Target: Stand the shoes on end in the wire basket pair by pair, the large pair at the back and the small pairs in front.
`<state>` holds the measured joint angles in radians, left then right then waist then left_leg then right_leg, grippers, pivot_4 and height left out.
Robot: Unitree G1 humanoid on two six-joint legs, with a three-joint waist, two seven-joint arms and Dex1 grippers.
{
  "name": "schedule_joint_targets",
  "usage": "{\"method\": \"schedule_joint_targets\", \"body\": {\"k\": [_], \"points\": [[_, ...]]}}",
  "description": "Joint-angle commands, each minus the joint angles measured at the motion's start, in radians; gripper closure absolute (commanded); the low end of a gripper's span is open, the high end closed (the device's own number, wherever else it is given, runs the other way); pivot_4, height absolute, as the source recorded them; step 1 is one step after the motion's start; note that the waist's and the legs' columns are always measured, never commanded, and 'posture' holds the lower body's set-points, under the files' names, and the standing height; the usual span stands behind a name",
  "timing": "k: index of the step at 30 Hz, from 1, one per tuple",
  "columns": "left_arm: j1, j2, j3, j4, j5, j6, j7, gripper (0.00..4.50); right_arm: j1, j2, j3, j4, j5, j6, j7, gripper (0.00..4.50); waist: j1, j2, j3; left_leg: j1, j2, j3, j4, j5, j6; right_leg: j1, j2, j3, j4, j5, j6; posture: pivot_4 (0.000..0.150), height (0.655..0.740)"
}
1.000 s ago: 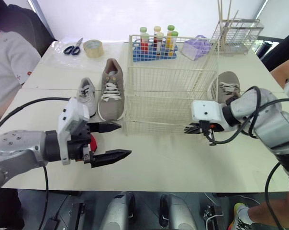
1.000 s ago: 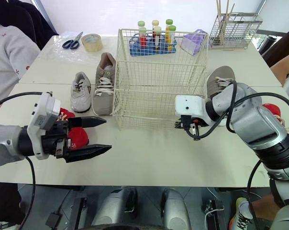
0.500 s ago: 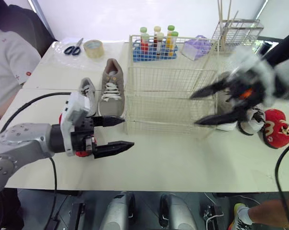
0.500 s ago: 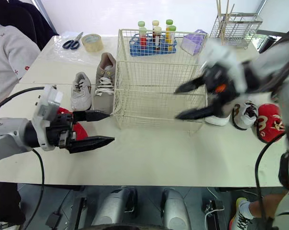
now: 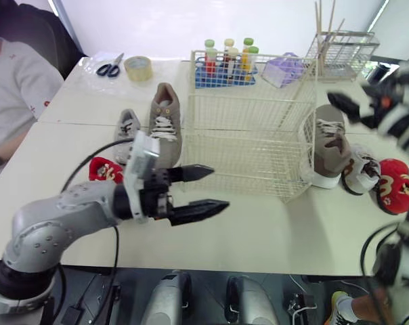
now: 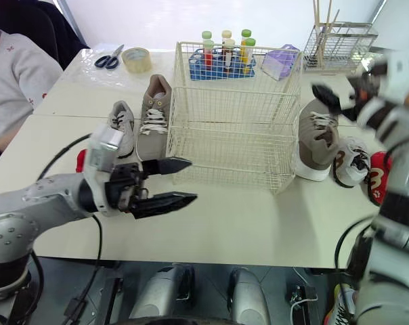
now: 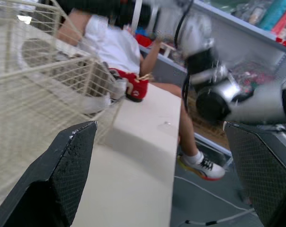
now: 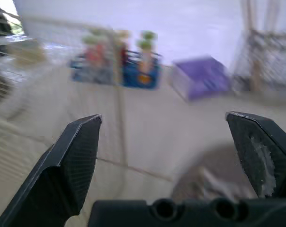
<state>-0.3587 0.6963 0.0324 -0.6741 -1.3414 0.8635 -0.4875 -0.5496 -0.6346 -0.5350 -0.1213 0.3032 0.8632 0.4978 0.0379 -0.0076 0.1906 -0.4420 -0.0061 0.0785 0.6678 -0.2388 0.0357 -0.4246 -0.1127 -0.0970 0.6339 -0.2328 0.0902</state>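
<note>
Two open, empty end effectors: left end effector [image 6: 191, 180] hovers before the wire basket [image 6: 231, 128]; right end effector [image 8: 163, 117] hangs raised near a large grey shoe [image 6: 314, 139].

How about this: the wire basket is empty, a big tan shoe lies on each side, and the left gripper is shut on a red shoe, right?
Not quite: the left eye view shows the left gripper open and holding nothing; a red shoe lies on the table beside its arm. The rest is right.
</note>
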Motion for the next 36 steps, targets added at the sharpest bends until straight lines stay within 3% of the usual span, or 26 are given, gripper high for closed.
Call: {"method": "schedule_joint_targets", "body": {"k": [1, 6, 12, 21, 29, 36], "points": [[-0.021, -0.012, -0.026, -0.037, 0.023, -0.007, 0.016, 0.00, 0.126, 0.066, -0.123, -0.280, 0.007, 0.043, -0.139, 0.00, 0.000, 0.005, -0.001, 0.001, 0.000, 0.001, 0.000, 0.000, 0.000, 0.000, 0.000, 0.000, 0.000, 0.000, 0.000, 0.150, 0.7371], [-0.022, -0.028, -0.050, -0.019, 0.052, -0.013, -0.010, 0.00, 0.260, 0.131, -0.142, -0.430, 0.060, 0.097, -0.179, 0.00, -0.007, 0.008, -0.002, 0.007, 0.002, 0.002, -0.001, 0.000, 0.000, 0.003, 0.005, 0.004, 0.001, 0.000, 0.000, 0.150, 0.7371], [-0.008, -0.022, -0.047, -0.019, 0.090, -0.010, -0.027, 0.00, 0.287, 0.240, -0.078, -0.417, 0.101, 0.125, -0.245, 0.00, -0.010, 0.007, -0.003, 0.009, 0.004, 0.003, -0.001, -0.003, 0.004, 0.004, 0.008, 0.008, 0.000, 0.000, -0.001, 0.150, 0.7371], [0.031, 0.022, -0.015, -0.077, 0.055, -0.004, -0.004, 0.00, 0.257, 0.252, 0.088, -0.157, -0.003, -0.079, -0.284, 0.00, -0.022, 0.007, -0.003, 0.009, 0.004, 0.004, -0.001, -0.003, 0.004, 0.004, 0.008, 0.010, 0.000, 0.000, -0.001, 0.150, 0.7371], [0.050, 0.031, -0.003, -0.085, 0.058, -0.014, 0.012, 0.00, 0.196, 0.274, 0.145, -0.008, -0.033, -0.159, -0.337, 0.00, -0.028, 0.007, -0.004, 0.010, 0.004, 0.004, -0.001, -0.002, 0.003, 0.005, 0.009, 0.010, 0.000, 0.000, -0.001, 0.150, 0.7371], [0.053, 0.039, 0.003, -0.077, 0.076, -0.016, -0.001, 0.00, 0.204, 0.271, 0.183, 0.021, -0.073, -0.199, -0.369, 2.75, -0.033, 0.005, -0.005, 0.011, 0.004, 0.005, -0.001, -0.003, 0.004, 0.006, 0.009, 0.010, 0.000, 0.000, -0.001, 0.150, 0.7371]]}}
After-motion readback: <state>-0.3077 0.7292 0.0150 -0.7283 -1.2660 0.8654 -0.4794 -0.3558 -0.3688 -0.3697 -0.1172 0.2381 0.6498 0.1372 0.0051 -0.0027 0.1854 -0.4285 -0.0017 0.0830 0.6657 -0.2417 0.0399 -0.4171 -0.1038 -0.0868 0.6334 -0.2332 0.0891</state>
